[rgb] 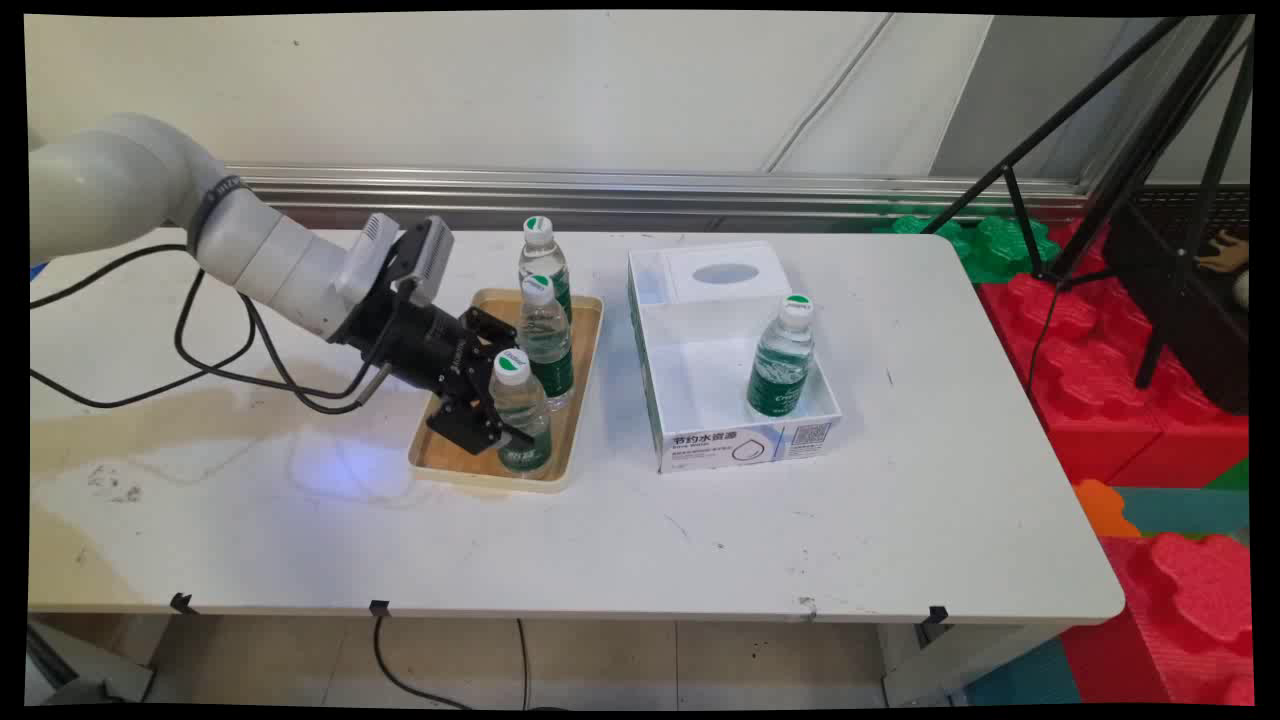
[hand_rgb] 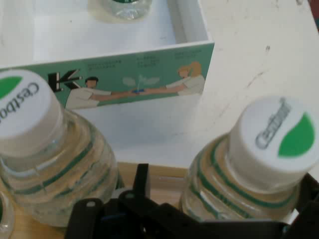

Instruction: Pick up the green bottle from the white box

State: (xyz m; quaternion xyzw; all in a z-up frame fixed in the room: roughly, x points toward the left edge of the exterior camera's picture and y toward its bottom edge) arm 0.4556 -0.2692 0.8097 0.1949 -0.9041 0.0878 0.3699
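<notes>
Three clear water bottles with white caps and green labels stand in a tan tray. My gripper is low over the tray's near end, open, with its fingers on either side of the nearest bottle; a gap shows between the left finger and that bottle. The middle bottle stands just behind, and it is the bottle at the left of the hand view. The third bottle is at the tray's far end.
Right of the tray is an open white box with a green printed side and one more bottle standing inside. Black tripod legs and red foam blocks lie beyond the table's right edge.
</notes>
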